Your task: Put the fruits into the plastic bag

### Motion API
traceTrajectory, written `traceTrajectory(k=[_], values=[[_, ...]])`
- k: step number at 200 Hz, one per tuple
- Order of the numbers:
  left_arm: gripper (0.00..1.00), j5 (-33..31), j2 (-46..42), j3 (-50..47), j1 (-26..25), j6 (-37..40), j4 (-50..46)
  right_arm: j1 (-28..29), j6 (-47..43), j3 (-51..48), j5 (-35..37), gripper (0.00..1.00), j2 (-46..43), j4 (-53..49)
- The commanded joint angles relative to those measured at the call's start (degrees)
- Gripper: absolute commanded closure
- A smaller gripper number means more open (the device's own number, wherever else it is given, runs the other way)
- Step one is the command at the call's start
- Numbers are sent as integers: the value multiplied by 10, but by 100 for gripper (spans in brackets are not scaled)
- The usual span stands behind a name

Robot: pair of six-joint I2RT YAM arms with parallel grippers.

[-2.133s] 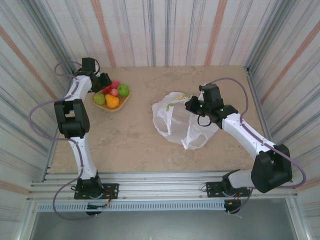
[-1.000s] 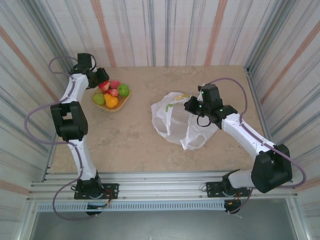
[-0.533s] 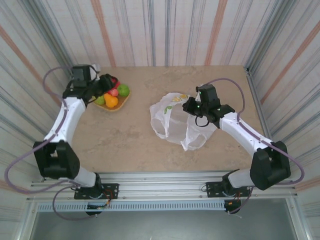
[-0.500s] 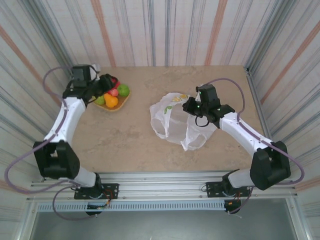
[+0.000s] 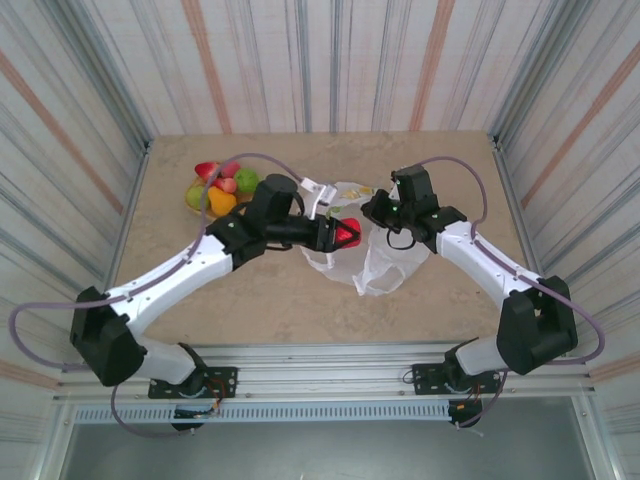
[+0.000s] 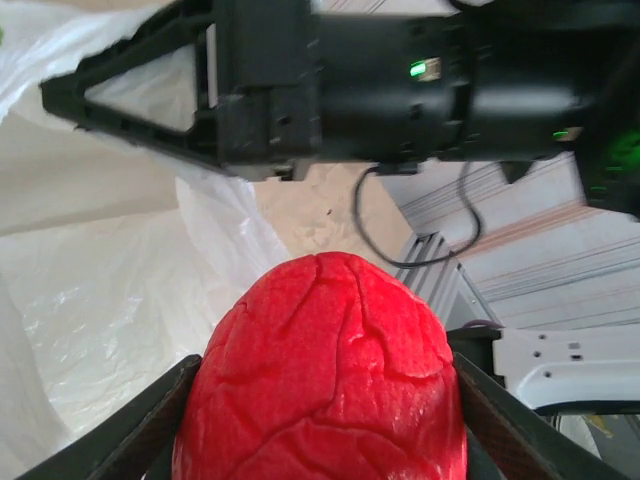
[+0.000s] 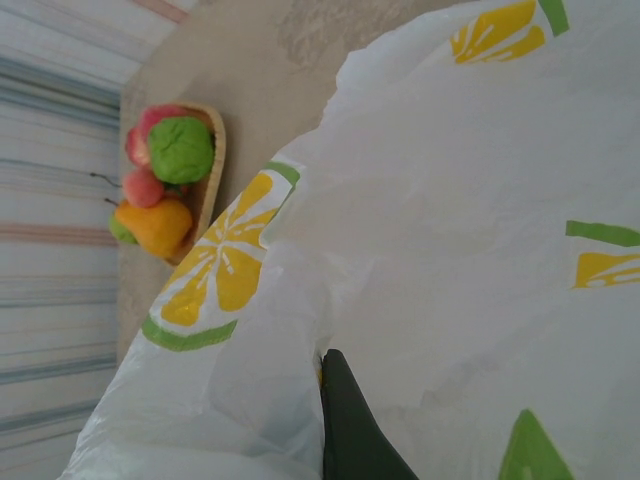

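Seen from the top camera, the plastic bag (image 5: 378,268) lies slack and rumpled at about 3 o'clock from the table's centre. Its film is thin, crinkly and probably very light, so it folds wherever it is touched and won't hold a mouth open unaided. The rim or a loop handle is the sensible place to hold it. The right gripper (image 5: 371,209) does that at the bag's 12 o'clock edge, with its jaws pinched shut on a fold of film. The right wrist view shows a dark finger (image 7: 345,430) buried in the white plastic.

The woven tray (image 7: 212,170) sits at 10 o'clock on the table, well apart from the bag. It holds the remaining fruits: a green apple (image 7: 180,148), a pink peach (image 7: 143,187) and an orange-yellow piece (image 7: 155,225) among them. They look glossy, rounded and hard, so they are likely to slip or roll. A grip across the widest part should suit each one.

The strawberry (image 6: 320,370) is held that way by the left gripper (image 5: 340,234), with the jaws closed on its flanks. It hangs over the bag's open mouth, a little left of the middle, with white film beneath it. A drop from here would probably cause no damage, though the fruit could push the soft film down.
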Motion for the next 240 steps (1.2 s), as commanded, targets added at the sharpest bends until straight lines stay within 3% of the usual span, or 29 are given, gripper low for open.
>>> traceTrajectory(k=[1, 36, 71, 94, 130, 161, 240], values=[[41, -20, 36, 3, 1, 15, 3, 4, 22, 5, -6, 100, -6, 9], [41, -62, 78, 24, -1, 29, -21, 3, 37, -7, -3, 100, -22, 12], [40, -244, 75, 35, -6, 48, -101, 8, 58, -20, -1, 100, -41, 15], [40, -293, 67, 23, -14, 61, -100, 22, 77, -35, 7, 100, -50, 24], [39, -278, 69, 14, -57, 108, -69, 42, 123, -62, 27, 100, -61, 52], [39, -254, 78, 6, -71, 96, -45, 48, 166, -83, 47, 100, -77, 78], [39, -267, 73, 5, -117, 140, -34, 48, 241, -119, 78, 100, -120, 101]])
